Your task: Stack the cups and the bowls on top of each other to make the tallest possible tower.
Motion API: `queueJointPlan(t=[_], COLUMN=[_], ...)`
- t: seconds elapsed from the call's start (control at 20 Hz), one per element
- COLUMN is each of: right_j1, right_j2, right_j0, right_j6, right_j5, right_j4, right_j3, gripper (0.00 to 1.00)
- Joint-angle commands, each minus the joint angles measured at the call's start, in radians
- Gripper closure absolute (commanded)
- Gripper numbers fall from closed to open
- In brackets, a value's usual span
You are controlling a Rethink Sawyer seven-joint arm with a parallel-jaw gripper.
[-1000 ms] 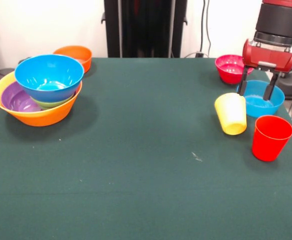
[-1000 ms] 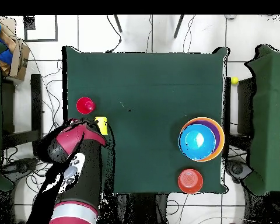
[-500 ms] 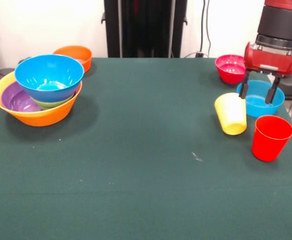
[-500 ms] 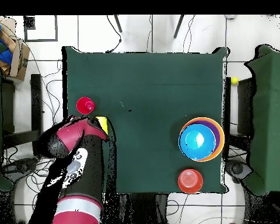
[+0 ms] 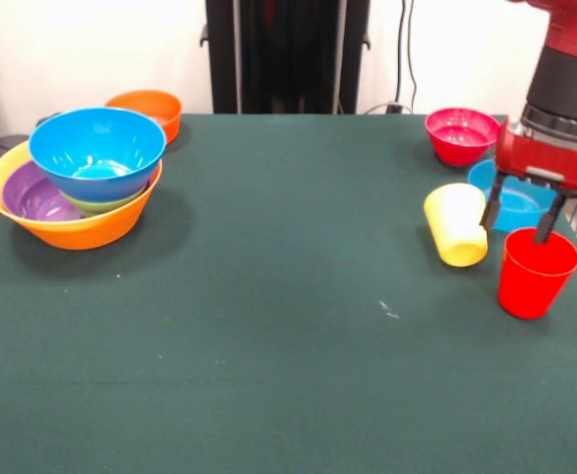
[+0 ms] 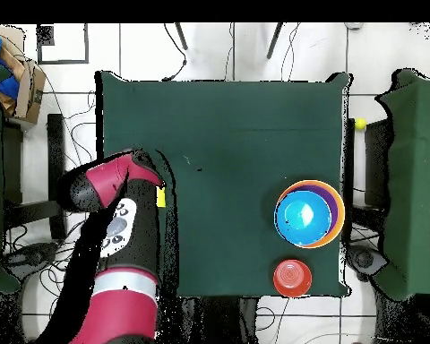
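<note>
Altogether two cups (image 5: 455, 225); seven bowls (image 5: 97, 153)

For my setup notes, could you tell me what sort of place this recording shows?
Most likely a robotics lab: a green cloth-covered table holding plastic bowls and cups such as the red cup, a red arm with its gripper above it, and cables trailing over the tiled floor.

Front view faces across table (image 5: 269, 326); overhead looks straight down.
</note>
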Motion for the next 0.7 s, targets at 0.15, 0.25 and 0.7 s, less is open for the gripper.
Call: queueJointPlan(t=[0.15, 0.25, 0.7], right_j1=[0.141, 0.149, 0.185], right_j2=[0.122, 0.124, 0.113], right_j0=[-0.036, -0.036, -0.029], right_j6=[-0.077, -0.079, -0.058], right_j5=[0.181, 0.199, 0.165], right_j4=[0.016, 0.017, 0.004], right_j3=[-0.246, -0.268, -0.291], gripper=[0.0, 0.0, 0.0])
